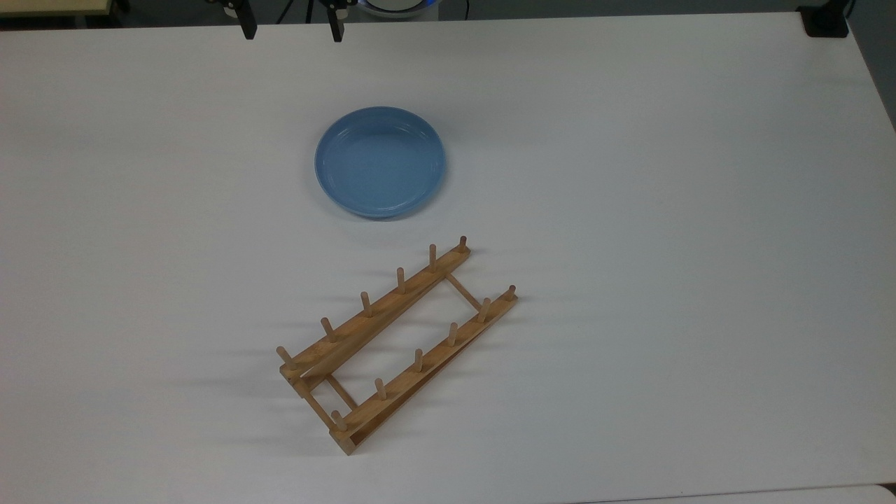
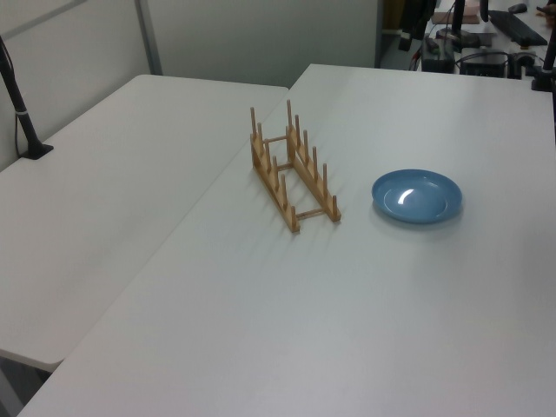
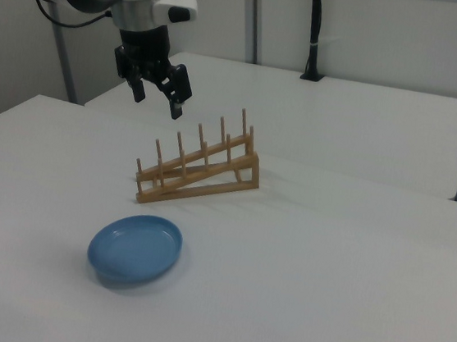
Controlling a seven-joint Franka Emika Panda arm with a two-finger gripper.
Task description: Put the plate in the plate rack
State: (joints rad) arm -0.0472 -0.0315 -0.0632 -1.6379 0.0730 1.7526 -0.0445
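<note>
The light-blue plate (image 1: 380,162) (image 2: 417,195) (image 3: 135,249) lies flat on the white table, right side up. The wooden plate rack (image 1: 395,343) (image 2: 294,169) (image 3: 200,168) stands a short way from it, its two pegged rails running diagonally in the top view. No plate is in the rack. My gripper (image 1: 292,31) (image 3: 157,101) hangs open and holds nothing, high above the table. In the top view its two dark fingertips (image 1: 248,28) show at the upper edge, beyond the plate. In the right view it is up and to the left of the rack.
The white table (image 1: 630,210) has wide bare room around both things. A second white table adjoins it, with a black clamped post (image 2: 22,104) (image 3: 314,32) on it. A black block (image 1: 826,21) sits at the corner in the top view's upper right.
</note>
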